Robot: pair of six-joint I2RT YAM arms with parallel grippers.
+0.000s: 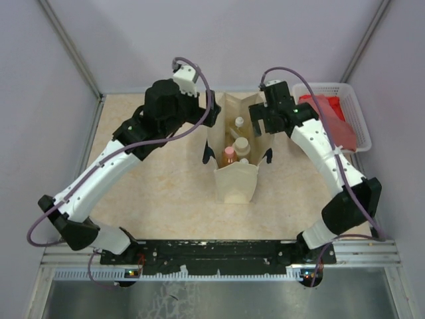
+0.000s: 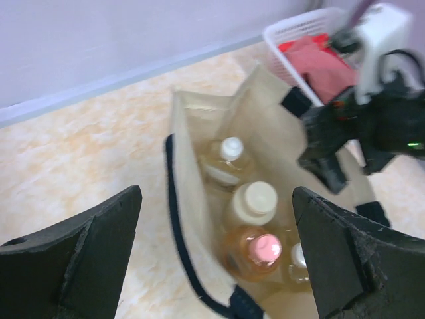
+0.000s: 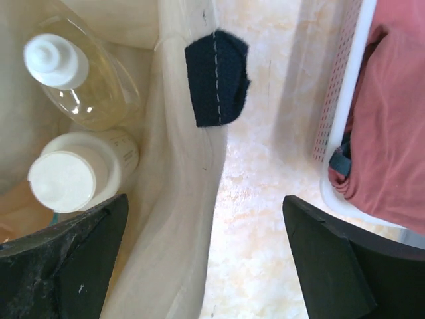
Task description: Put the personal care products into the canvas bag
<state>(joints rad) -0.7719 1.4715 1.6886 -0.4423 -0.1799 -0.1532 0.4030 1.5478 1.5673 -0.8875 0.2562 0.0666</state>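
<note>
Standing upright, mouth open: canvas bag (image 1: 236, 185), all four bottles inside: amber bottle (image 2: 229, 159), cream bottle (image 2: 254, 199), pink-capped orange bottle (image 2: 260, 251), second amber bottle (image 2: 297, 258). Left gripper (image 2: 214, 212) above bag mouth, jaws apart, empty. Right gripper (image 3: 204, 212) over bag's right wall, jaws apart, empty.

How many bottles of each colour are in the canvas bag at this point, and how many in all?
Amber bottles with white caps: 2
Cream bottle: 1
Orange bottle with pink cap: 1
Total inside the canvas bag: 4
</note>
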